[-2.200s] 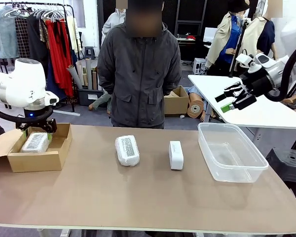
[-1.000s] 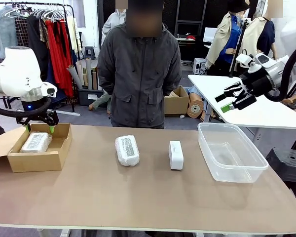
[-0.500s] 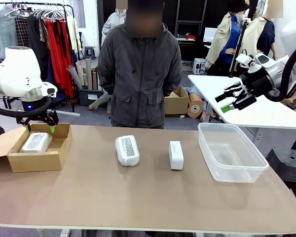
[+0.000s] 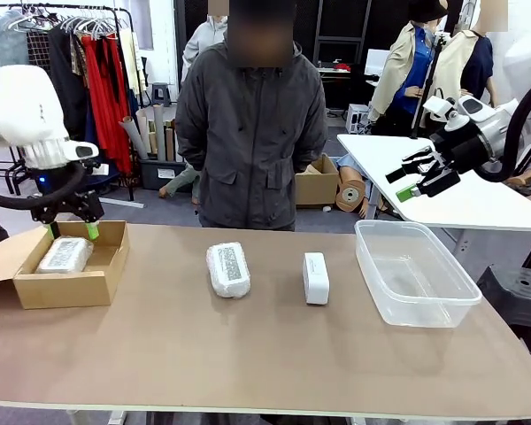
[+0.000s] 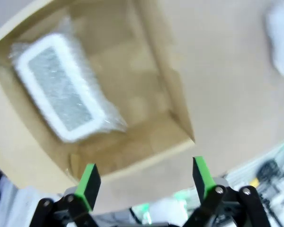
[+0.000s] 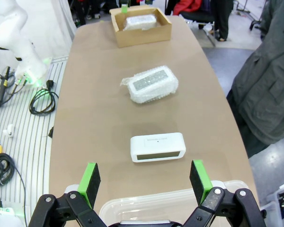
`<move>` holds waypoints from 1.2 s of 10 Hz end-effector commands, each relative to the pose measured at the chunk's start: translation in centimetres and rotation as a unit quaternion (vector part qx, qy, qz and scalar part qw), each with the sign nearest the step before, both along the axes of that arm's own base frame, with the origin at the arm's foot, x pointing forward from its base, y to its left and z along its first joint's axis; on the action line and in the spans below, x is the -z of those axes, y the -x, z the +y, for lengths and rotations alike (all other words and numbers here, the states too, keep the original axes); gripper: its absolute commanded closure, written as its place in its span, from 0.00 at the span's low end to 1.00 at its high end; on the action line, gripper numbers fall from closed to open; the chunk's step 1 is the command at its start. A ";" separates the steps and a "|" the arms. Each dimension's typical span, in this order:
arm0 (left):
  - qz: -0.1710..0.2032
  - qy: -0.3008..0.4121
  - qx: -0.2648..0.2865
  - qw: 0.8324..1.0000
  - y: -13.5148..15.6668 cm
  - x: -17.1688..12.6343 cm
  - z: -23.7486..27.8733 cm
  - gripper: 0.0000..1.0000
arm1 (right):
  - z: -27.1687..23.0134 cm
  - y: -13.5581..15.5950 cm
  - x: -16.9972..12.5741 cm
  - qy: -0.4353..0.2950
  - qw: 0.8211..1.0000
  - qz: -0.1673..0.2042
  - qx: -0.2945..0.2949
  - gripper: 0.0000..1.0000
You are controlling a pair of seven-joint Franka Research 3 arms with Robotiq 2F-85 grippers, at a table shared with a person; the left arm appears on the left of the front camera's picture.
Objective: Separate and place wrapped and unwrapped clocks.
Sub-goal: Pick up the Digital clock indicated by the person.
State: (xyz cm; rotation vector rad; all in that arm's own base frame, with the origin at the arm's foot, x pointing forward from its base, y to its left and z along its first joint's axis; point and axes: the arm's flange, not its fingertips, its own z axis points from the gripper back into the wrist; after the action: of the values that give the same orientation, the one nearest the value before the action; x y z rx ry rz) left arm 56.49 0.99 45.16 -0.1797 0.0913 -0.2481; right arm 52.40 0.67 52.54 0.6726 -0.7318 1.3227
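Left arm: The left gripper hangs just above the far edge of an open brown cardboard box at the left end of the long tan table. Its green-padded jaws are spread wide and hold nothing.
Right arm: The right gripper is held high off the table's right end, jaws likewise apart and empty. Its wrist camera looks down the length of the tabletop.
In the box: The first wrapped clock, an oblong block in crinkly clear plastic with a grey speckled face, lies flat on the box floor, face up.
Mid-table: The second wrapped clock, in the same clear crinkly wrapping, lies face up on the bare tabletop, well apart from the box.
Beside it: The bare white clock, a smooth rounded block with no wrapping, sits to the right of the second wrapped clock and short of the tub, touching neither.
Right end: A clear rectangular plastic tub stands open on the table.
Far side: A person in a dark grey jacket stands at the table's far edge, arms down.
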 end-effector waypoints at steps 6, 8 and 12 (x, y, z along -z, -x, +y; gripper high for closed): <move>-0.134 0.192 0.341 0.910 0.7 -9.4 2.3 0.00 | 0.1 0.0 -0.1 0.000 1.000 -0.002 -0.001 0.00; -0.174 0.242 0.412 0.861 1.5 -10.5 2.4 0.00 | 0.1 0.0 -0.1 0.000 1.000 -0.002 -0.001 0.00; -0.278 0.254 0.413 0.829 3.0 -11.2 2.4 0.00 | 0.1 0.0 -0.1 0.000 1.000 -0.002 -0.001 0.00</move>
State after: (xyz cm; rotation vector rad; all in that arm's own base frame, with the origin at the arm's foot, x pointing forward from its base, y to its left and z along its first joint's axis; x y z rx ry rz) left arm 53.67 3.68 57.04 -0.5630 -0.4465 -1.2431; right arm 52.40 0.67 52.54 0.6725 -0.7318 1.3225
